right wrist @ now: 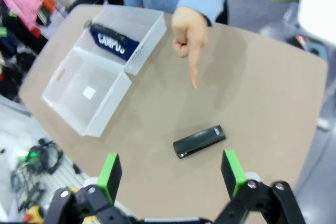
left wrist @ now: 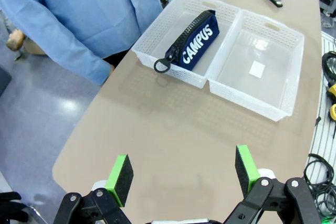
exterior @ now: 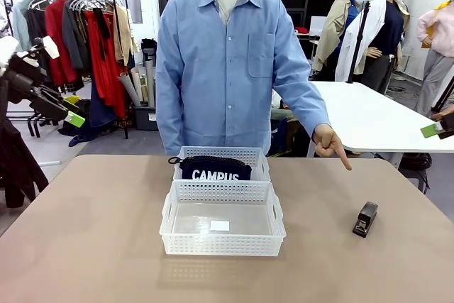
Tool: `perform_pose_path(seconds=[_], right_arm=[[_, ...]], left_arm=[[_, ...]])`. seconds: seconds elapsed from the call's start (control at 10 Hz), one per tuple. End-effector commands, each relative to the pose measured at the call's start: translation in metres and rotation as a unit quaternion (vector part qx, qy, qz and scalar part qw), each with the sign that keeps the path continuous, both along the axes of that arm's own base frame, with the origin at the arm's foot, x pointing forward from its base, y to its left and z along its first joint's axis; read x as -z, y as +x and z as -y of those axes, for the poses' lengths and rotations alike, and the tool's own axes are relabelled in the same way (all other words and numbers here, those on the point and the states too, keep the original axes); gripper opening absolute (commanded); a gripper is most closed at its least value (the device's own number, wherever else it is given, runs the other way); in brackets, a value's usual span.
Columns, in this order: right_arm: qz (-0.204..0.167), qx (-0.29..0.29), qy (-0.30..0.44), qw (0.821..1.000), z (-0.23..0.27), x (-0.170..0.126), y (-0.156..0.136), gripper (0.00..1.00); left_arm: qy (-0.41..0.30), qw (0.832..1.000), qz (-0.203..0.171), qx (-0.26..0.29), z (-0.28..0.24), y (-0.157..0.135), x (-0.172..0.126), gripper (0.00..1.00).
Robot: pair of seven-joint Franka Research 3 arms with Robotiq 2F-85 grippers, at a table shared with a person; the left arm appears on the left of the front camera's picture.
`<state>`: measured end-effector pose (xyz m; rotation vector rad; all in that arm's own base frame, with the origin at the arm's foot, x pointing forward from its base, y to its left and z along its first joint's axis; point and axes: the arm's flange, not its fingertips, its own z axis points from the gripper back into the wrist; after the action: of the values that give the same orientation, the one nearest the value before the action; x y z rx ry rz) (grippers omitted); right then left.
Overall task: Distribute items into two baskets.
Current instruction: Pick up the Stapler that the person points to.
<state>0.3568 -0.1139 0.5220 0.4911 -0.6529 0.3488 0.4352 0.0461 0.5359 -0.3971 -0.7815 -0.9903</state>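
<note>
- "CAMPUS" stands in white capitals on the side of the navy zip pouch, which lies in the far white basket. In the front view the word reads level, just above the basket's wall.
- In the left wrist view the same word runs slantwise along the pouch's side and is clear to read.
- In the right wrist view the lettering is blurred and only partly legible.
- A small white label sits on the base of the near white basket; no print can be made out on it.
- The black stapler bears a small pale mark at one end, too small to read.
</note>
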Motion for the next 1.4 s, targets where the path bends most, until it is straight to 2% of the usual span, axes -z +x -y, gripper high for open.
perform_pose_path(seconds=[0.0, 0.1, 0.3, 0.5, 0.8, 1.0, 1.1, 1.3], right_arm=[[-0.055, 0.06, 0.009, 0.997, -0.029, 0.003, 0.006, 1.0], [-0.09, 0.07, 0.031, 0.993, -0.036, 0.007, 0.01, 1.0], [-0.145, 0.141, 0.019, 0.979, -0.052, 0.024, 0.022, 1.0], [-0.194, 0.202, -0.025, 0.96, -0.07, 0.044, 0.033, 1.0], [-0.26, 0.235, -0.077, 0.933, -0.091, 0.063, 0.048, 1.0], [-0.306, 0.265, -0.102, 0.909, -0.101, 0.07, 0.056, 1.0], [-0.335, 0.29, -0.109, 0.89, -0.106, 0.077, 0.061, 1.0], [-0.36, 0.327, -0.083, 0.87, -0.109, 0.086, 0.071, 1.0]], left_arm=[[-0.001, 1.0, -0.002, -0.003, 0.0, -0.001, 0.0, 1.0], [-0.001, 1.0, -0.002, -0.003, 0.0, -0.001, 0.0, 1.0], [-0.001, 1.0, -0.002, -0.003, 0.0, -0.001, 0.0, 1.0], [-0.001, 1.0, -0.002, -0.003, 0.0, -0.001, 0.0, 1.0], [-0.001, 1.0, -0.002, -0.003, 0.0, -0.001, 0.0, 1.0], [-0.001, 1.0, -0.002, -0.003, 0.0, -0.001, 0.0, 1.0], [-0.001, 1.0, -0.002, -0.003, 0.0, -0.001, 0.0, 1.0], [-0.001, 1.0, -0.002, -0.003, 0.0, -0.001, 0.0, 1.0]])
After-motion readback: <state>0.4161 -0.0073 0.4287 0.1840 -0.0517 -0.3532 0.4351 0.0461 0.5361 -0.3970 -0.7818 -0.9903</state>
